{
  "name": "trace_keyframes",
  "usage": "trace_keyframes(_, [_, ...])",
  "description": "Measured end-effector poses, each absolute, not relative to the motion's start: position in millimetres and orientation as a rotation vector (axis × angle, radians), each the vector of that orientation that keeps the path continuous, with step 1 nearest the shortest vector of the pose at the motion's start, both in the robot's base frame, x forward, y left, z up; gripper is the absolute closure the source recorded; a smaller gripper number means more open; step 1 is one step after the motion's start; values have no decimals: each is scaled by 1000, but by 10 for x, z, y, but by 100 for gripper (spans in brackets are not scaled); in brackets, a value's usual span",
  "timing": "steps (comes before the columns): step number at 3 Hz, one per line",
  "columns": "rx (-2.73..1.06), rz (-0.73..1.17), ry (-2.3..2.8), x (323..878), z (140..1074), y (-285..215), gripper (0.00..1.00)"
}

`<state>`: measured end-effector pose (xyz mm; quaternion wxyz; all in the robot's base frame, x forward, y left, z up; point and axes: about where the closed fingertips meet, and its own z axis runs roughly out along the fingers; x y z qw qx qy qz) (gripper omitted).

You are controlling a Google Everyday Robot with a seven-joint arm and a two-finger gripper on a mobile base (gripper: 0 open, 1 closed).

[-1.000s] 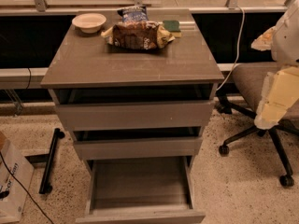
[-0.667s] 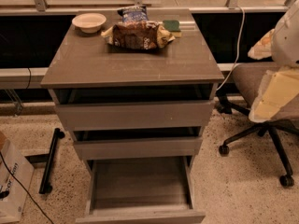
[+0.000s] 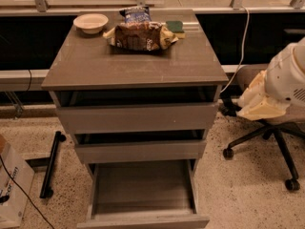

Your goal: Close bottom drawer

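The bottom drawer (image 3: 143, 187) of the grey-brown cabinet stands pulled far out toward me, and its flat floor is bare. Its plain front (image 3: 143, 222) runs along the bottom edge of the view. The two wider drawers above, the middle one (image 3: 140, 151) and the top one (image 3: 138, 118), stand only slightly out. My arm's white and cream end with the gripper (image 3: 259, 104) hangs to the right of the cabinet at top-drawer height, apart from it.
On the cabinet top (image 3: 95, 66) lie a white bowl (image 3: 90, 22), snack bags (image 3: 140, 32) and a green sponge (image 3: 175, 26). An office chair (image 3: 271, 132) stands at the right behind my arm. A black bar (image 3: 51, 163) and a cardboard box (image 3: 12, 185) lie on the floor at left.
My arm's end has moved a little to the left, closer to the cabinet's right side. The drawers have not moved.
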<state>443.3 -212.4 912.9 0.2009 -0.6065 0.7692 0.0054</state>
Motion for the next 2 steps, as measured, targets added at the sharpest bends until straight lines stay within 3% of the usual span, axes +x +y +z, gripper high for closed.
trace_keyframes(1, [-1620, 116, 2154, 4564, 8605, -2225, 96])
trace_keyframes(2, [-1626, 108, 2152, 4554, 8639, -2211, 100])
